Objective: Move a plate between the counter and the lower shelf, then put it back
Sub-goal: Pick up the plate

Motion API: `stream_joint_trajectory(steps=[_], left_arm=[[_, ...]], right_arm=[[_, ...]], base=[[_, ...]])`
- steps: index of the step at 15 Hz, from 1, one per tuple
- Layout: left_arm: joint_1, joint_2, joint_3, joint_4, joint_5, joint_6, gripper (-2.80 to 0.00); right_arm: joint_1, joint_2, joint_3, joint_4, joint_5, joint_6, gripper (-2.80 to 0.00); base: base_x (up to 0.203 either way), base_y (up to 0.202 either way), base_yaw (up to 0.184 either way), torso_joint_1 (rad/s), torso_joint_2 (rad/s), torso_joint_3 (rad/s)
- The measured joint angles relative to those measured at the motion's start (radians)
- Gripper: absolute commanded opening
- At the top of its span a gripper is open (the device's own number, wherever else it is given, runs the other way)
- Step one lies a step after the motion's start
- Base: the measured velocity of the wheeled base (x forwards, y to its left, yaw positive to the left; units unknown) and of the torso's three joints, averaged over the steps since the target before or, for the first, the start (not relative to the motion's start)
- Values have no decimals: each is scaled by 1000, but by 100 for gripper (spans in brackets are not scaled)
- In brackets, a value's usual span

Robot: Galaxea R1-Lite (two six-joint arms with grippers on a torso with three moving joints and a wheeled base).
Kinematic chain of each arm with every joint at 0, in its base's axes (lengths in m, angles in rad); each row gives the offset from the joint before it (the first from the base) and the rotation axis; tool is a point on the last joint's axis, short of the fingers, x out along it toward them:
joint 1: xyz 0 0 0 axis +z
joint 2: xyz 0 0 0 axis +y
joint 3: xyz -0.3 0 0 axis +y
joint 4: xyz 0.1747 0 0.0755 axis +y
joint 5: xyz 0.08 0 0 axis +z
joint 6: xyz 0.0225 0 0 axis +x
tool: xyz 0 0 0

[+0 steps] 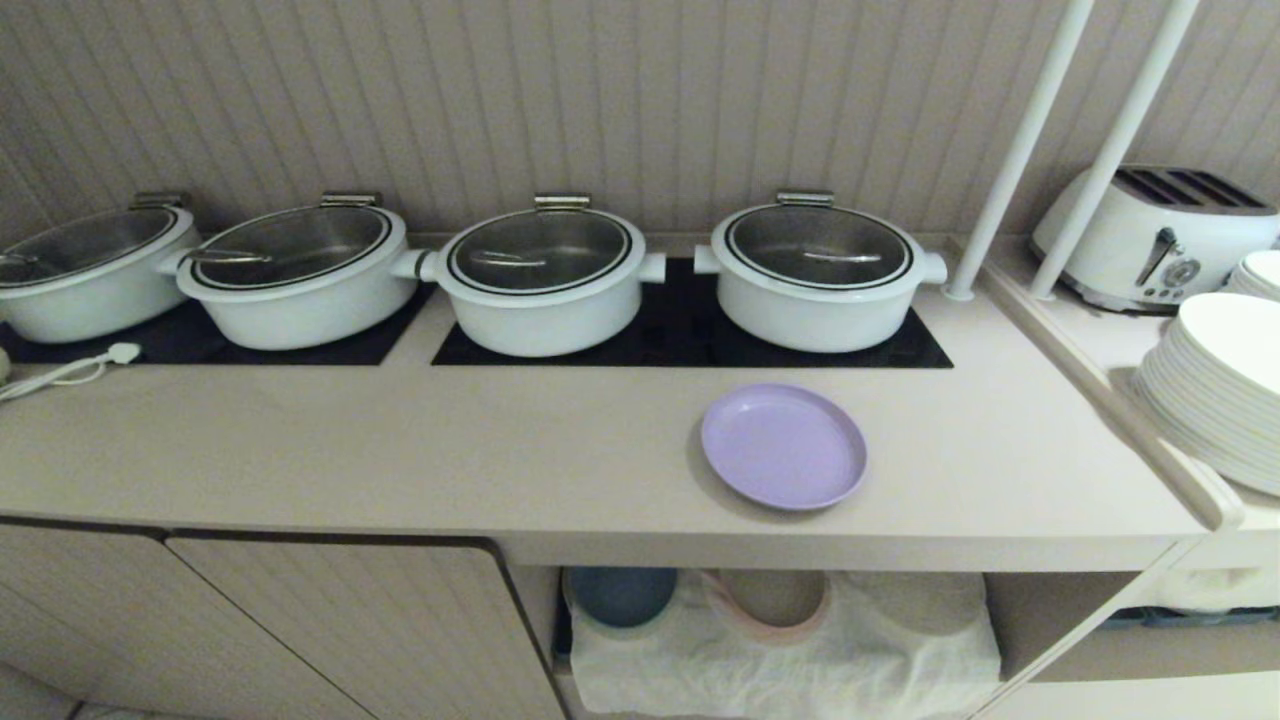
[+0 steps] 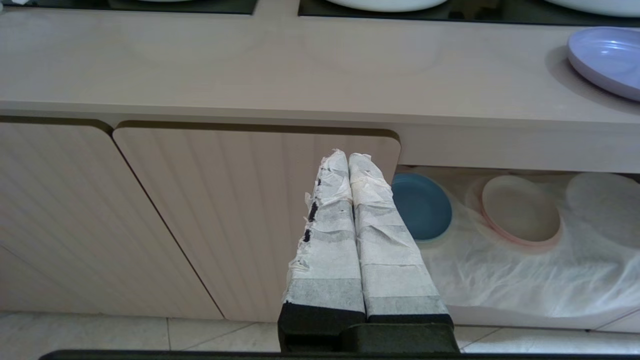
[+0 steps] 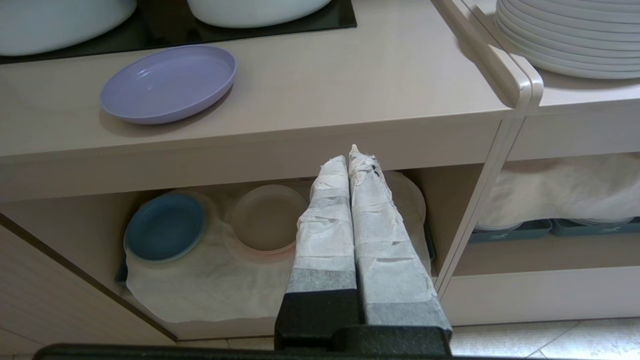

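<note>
Seemingly at rest, the plate [image 1: 783,446] lies flat on the counter [image 1: 400,450], near its front edge and just in front of the black hob panel [image 1: 690,330] that carries two of the four white lidded pots [image 1: 545,278]. Directly beneath it, the lower shelf [image 1: 780,650] holds a wrinkled white cloth with a blue plate stack [image 1: 622,594] and a beige-pink plate stack [image 1: 770,602]; no lavender plate shows there. Neither arm appears in the head view. Each wrist view shows its own gripper hanging in front of the cabinet, below the counter edge: the left gripper [image 2: 348,156] before the cabinet door [image 2: 250,215], the right gripper [image 3: 356,156] before the open niche, both with taped fingers pressed together and holding nothing. Judging by this alone, either nothing has begun or the round trip is complete; the pictures cannot settle which. A stack of large white plates [image 1: 1220,390] and a toaster [image 1: 1160,240] stand on the adjoining top.
</note>
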Motion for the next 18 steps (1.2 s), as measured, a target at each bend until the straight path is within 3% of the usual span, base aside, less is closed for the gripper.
stream_joint_trajectory(steps=[18], left_arm=[[0,0,0,0,0,1,-280]], right_arm=[[0,0,0,0,0,0,-280]], base=[[0,0,0,0,0,0]])
